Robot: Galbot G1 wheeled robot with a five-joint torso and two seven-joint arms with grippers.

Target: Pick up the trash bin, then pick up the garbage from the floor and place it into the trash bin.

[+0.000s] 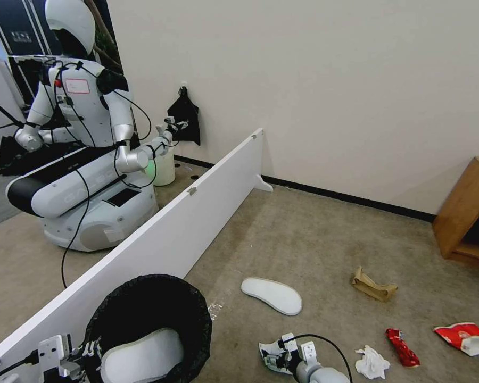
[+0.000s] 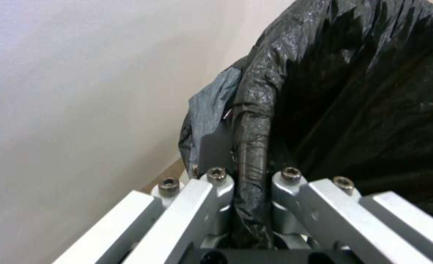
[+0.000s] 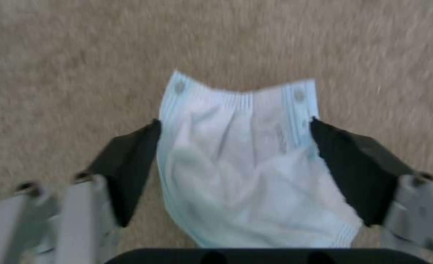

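Fingers of my right gripper (image 3: 236, 161) straddle, wide open, a crumpled pale-blue face mask (image 3: 245, 161) on the carpet, ready to close. My left gripper (image 2: 251, 183) pinches the round black-bagged trash bin (image 1: 149, 314) by its rim, keeping it near.

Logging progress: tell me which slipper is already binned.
The slipper inside the trash bin held by the left gripper; the other slipper lies on the carpet.

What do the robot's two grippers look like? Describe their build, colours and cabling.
The left gripper has silver metal link bars joined by dark hex bolts on a black base. The right gripper has black wedge-shaped pads on grey links; a black cable loops over its wrist.
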